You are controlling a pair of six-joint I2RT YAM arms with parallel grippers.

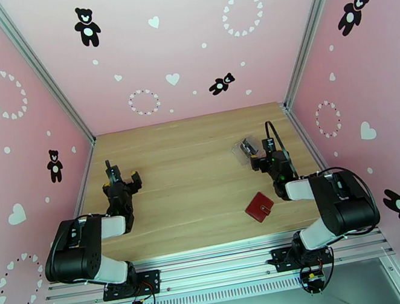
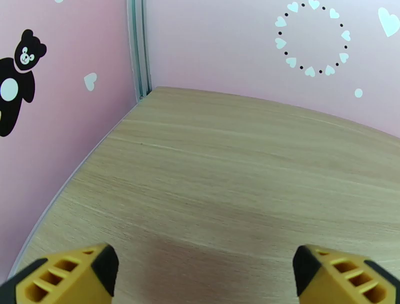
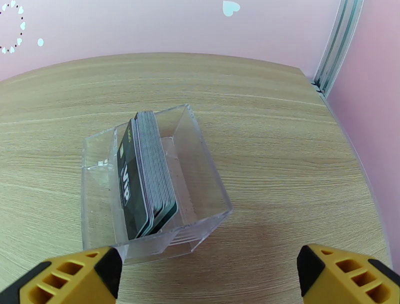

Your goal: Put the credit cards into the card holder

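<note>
Ok so starting on the left: the left gripper is parked over the left side of the table, close to the pink side wall. In its wrist view the yellow fingers are spread as wide as they go, with nothing but bare wood between them, so it's holding nothing. The middle of the table is just plain wood grain. Moving right, the card holder is lying flat and folded shut near the front edge, turned a bit diagonal, just beside the right arm and well apart from the left one. Further back there's a clear case with the cards in it. They're standing on edge in one tight stack, leaning a bit, toward the case's left part, and the front one is dark green with white lettering. The right gripper is right at that case. From its wrist view the jaws are wide open and empty, with the case's near end just ahead of the fingers, more toward the left one. I can't tell if it's actually touching.
</note>
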